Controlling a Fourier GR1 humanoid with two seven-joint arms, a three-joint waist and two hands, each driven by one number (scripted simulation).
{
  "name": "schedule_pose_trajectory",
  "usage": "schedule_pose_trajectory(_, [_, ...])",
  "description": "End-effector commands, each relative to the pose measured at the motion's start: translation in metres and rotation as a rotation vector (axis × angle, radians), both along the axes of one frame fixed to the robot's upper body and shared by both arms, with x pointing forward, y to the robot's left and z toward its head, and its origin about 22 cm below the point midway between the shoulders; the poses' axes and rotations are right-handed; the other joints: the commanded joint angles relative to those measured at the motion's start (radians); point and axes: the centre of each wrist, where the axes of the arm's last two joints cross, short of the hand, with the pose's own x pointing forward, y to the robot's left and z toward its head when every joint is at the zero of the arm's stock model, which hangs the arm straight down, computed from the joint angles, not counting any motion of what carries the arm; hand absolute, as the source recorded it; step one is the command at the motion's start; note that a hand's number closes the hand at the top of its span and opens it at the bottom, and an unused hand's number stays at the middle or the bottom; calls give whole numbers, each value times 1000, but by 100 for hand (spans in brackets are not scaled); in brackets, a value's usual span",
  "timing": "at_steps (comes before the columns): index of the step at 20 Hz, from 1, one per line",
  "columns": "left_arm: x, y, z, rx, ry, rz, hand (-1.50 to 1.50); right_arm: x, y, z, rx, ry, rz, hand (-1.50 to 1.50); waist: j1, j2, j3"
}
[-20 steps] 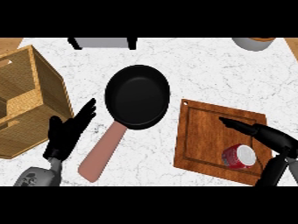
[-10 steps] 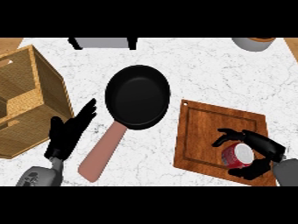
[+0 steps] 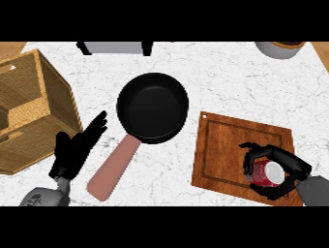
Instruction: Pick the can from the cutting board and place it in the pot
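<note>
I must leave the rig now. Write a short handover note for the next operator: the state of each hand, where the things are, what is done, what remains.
Right hand: fingers curled round the red can, which is on the cutting board, near its lower right corner.
Left hand: open, resting at the lower left beside the pan's handle, holding nothing.
Black pan: mid-counter, left of the board, nothing in it.
Done: the can is grasped.
Left: lift the can, carry it to the grey pot at the back right, set it inside, release.
</note>
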Motion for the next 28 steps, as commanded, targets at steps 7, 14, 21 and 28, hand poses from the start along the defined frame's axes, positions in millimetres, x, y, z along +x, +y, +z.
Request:
schedule_pose_trajectory(7, [-1, 10, -2, -6, 6, 44, 0, -30, 1, -30, 246, -91, -531, 150, -36, 8, 11])
schedule_pose_trajectory(14, [-1, 4, -3, 10, 4, 20, 0, -36, 44, 5, 236, -286, -711, 150, -27, 6, 10])
schedule_pose_trajectory(21, [-1, 1, 17, 15, 20, 28, 0, -40, 56, 68, 78, -450, -706, 150, -15, 6, 11])
schedule_pose_trajectory(28, [3, 6, 8, -2, 6, -5, 0, -37, 98, 122, -29, -586, -707, 150, -11, 9, 11])
